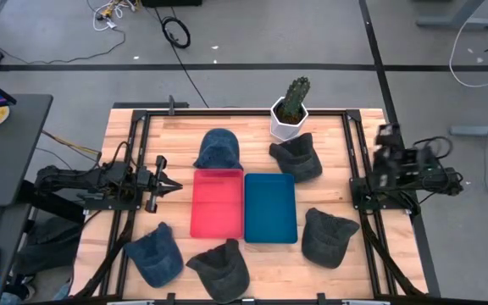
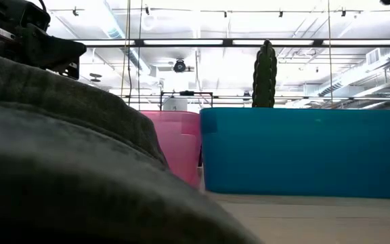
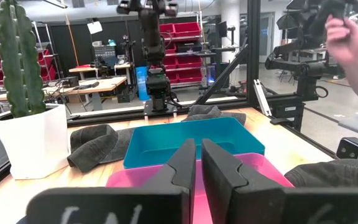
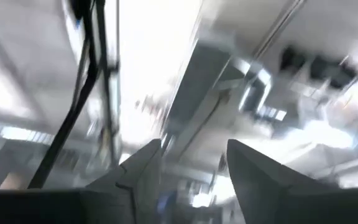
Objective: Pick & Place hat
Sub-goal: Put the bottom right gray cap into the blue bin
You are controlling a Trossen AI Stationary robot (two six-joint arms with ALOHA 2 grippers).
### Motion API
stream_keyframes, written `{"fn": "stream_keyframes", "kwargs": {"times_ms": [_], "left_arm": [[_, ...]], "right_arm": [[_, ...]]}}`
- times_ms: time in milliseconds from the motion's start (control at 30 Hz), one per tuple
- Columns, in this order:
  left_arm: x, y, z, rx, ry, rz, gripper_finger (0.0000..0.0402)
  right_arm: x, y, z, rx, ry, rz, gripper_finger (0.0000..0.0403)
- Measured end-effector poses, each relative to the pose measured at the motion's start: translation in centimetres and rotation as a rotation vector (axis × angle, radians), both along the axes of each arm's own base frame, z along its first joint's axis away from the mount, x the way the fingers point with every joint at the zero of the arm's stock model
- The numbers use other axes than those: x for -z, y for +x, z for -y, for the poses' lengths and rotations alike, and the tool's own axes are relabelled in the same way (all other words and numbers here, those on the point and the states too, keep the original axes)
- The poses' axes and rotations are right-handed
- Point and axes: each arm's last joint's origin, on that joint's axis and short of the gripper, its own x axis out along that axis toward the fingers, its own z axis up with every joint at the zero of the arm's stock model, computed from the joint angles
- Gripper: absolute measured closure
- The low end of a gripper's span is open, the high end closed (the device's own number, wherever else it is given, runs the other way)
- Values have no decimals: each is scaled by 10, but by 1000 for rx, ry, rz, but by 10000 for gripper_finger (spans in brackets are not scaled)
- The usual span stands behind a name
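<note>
Several caps lie flat on the wooden table: a blue one beyond the pink tray, a dark grey one beside the cactus pot, another grey one right of the blue tray, and a blue one and a dark one near the front edge. My left gripper hovers shut just left of the pink tray, pointing level at it. My right gripper is open at the table's right side, folded back on its arm and aimed at the ceiling.
In the low view a dark cap fills the foreground before the pink tray and blue tray. The black frame rail borders the table. A person's hand shows beyond the table's front edge.
</note>
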Motion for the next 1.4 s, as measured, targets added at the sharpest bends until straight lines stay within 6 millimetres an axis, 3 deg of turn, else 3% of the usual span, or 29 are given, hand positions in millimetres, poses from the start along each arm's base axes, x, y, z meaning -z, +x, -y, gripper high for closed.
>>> {"fn": "stream_keyframes", "kwargs": {"times_ms": [133, 267, 500, 833, 967, 1233, 1400], "left_arm": [[0, 0, 0, -1, 0, 0, 371], [0, 0, 0, 0, 0, 0, 371], [0, 0, 0, 0, 0, -1, 371], [0, 0, 0, 0, 0, 0, 371], [0, 0, 0, 0, 0, -1, 371], [0, 0, 0, 0, 0, 0, 371], [0, 0, 0, 0, 0, 0, 371]], "right_arm": [[-26, -19, -1, -77, -7, 96, 215], [-59, -39, -5, -158, -129, 152, 215], [-132, -60, -6, -247, -176, 21, 215], [-227, -37, -7, -305, -127, -376, 215], [-258, -28, -6, -335, 16, -553, 215], [-293, -6, -6, -442, 220, -792, 215], [-299, 9, -7, -494, 359, -935, 215]]}}
